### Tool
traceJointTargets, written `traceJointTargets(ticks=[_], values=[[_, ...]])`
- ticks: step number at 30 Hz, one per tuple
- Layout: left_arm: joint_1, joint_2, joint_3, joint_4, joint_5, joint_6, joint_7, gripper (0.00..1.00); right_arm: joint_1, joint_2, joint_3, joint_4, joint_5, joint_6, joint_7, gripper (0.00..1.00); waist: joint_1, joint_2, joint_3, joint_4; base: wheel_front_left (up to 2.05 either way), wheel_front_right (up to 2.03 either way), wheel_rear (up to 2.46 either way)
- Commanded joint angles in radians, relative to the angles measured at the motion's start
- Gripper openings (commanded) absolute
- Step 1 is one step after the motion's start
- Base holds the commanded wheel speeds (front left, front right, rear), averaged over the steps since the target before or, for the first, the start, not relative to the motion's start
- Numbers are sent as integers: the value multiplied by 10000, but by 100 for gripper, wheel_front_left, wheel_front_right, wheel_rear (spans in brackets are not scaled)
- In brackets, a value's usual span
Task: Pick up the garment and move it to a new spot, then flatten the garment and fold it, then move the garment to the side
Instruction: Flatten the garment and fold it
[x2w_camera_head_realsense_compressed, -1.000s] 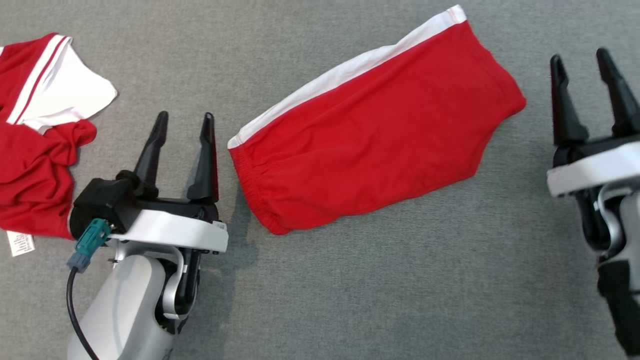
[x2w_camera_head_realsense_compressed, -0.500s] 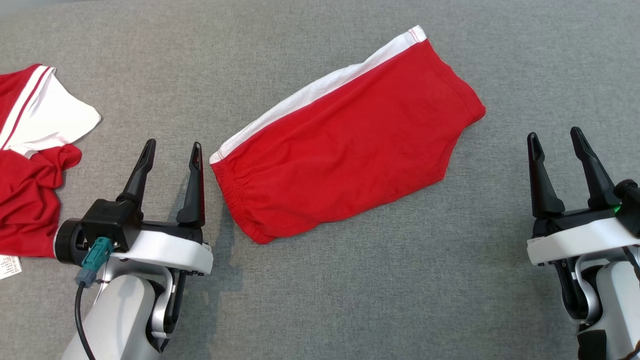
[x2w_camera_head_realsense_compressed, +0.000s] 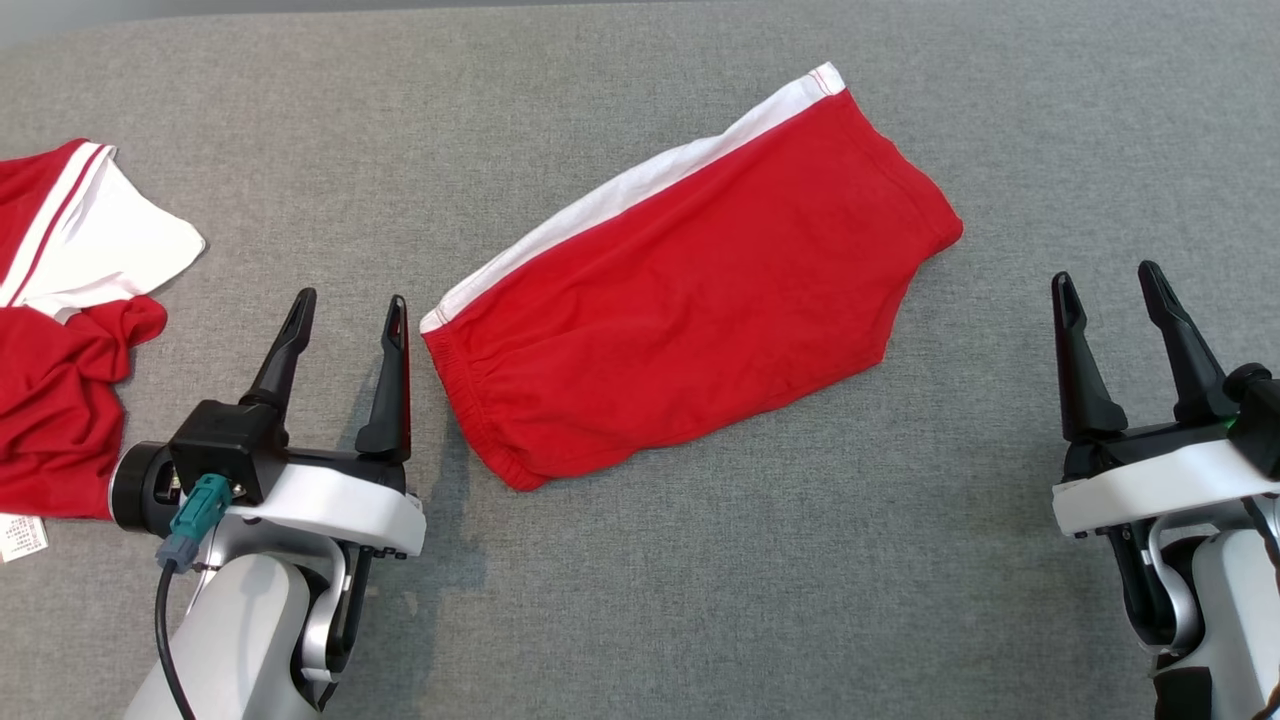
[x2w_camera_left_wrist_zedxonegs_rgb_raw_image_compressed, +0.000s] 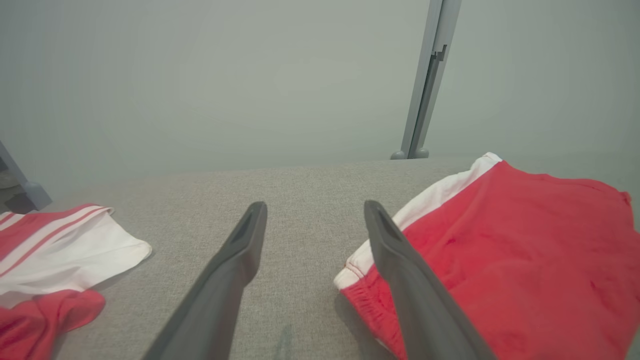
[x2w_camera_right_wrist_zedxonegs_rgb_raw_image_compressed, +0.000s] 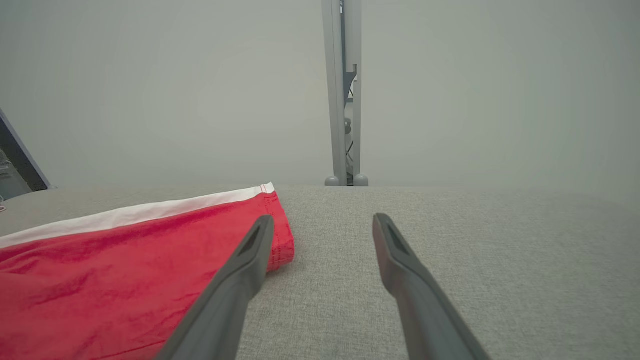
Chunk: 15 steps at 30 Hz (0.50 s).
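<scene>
**A:** Where's the garment sitting?

**B:** The red cotton shorts with the white side stripe lie flat on the grey fabric tabletop, between the two arms. Their long axis runs slantwise. The elastic waistband end is nearer the robot and to its left, and the hem end is farther off to its right.

**A:** Which arm is closer?

**B:** The left gripper, I'd say. Its fingers stand apart, holding nothing, just beside the waistband corner. The right gripper is spread too, empty, and well clear of the hem end.

**A:** Anything in the way?

**B:** Nothing lies between the shorts and either gripper. A crumpled red-and-white garment with a white label lies beyond the left gripper, away from the shorts. A sideways move that way looks tight to me.
</scene>
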Motion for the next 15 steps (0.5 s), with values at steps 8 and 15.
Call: traceJointTargets(ticks=[8, 15], values=[[-9, 27, -90, -55, -73, 2, 20, 100, -214, -165, -141, 80, 187, -3, 581, 100, 0, 0, 116, 211, 0, 0, 0], [-312, -172, -346, -6, -150, -180, 174, 100, -1432, -651, 127, 1019, 714, -3, 2481, 100, 0, 0, 559, 708, 0, 0, 0]])
